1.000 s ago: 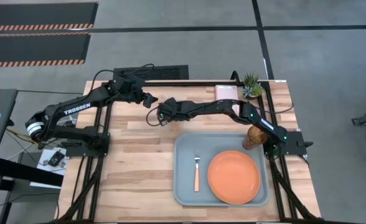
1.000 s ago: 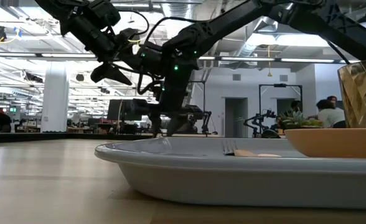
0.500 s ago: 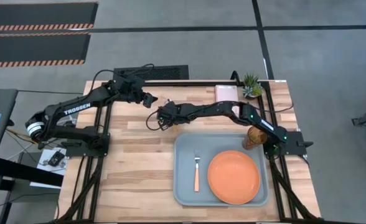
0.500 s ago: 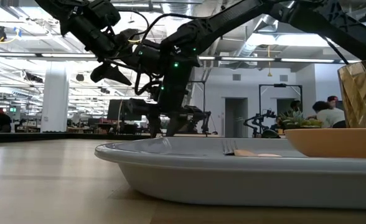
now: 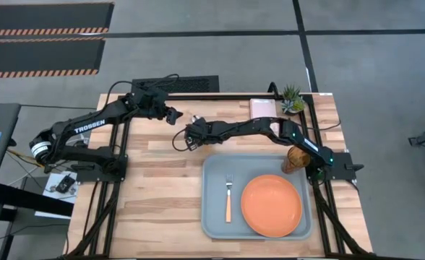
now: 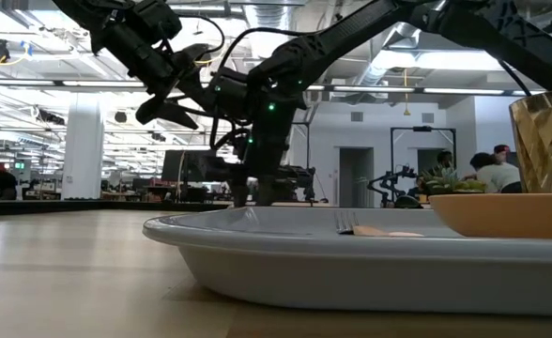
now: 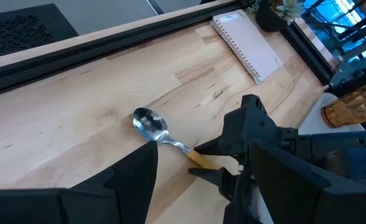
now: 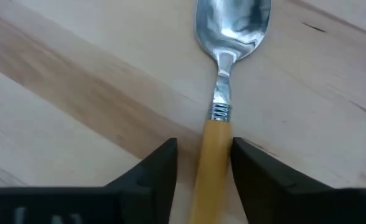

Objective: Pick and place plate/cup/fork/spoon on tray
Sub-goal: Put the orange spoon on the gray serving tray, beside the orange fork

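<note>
The spoon (image 7: pixel 164 138) lies flat on the bare wood at the table's far middle, with its silver bowl (image 8: pixel 233 22) and orange handle (image 8: pixel 211 165) showing. My right gripper (image 8: pixel 205 168) is open, low over the table and pointing down. One finger stands on each side of the handle, just behind the neck. My left gripper (image 5: pixel 175 115) is open and empty, hovering to the left of the spoon. The tray (image 5: pixel 216 224) at the near right holds the fork (image 5: pixel 228 196), the plate (image 5: pixel 271 206) and the cup (image 5: pixel 295 160).
A pink spiral pad (image 5: pixel 263 107) and a small potted plant (image 5: pixel 293 99) sit at the far right edge. The two grippers are close together by the spoon. Bare wood lies to the left of the tray (image 5: pixel 155 195).
My right gripper has shifted a little around the spoon's handle, staying low over the table. The spoon lies where it was.
</note>
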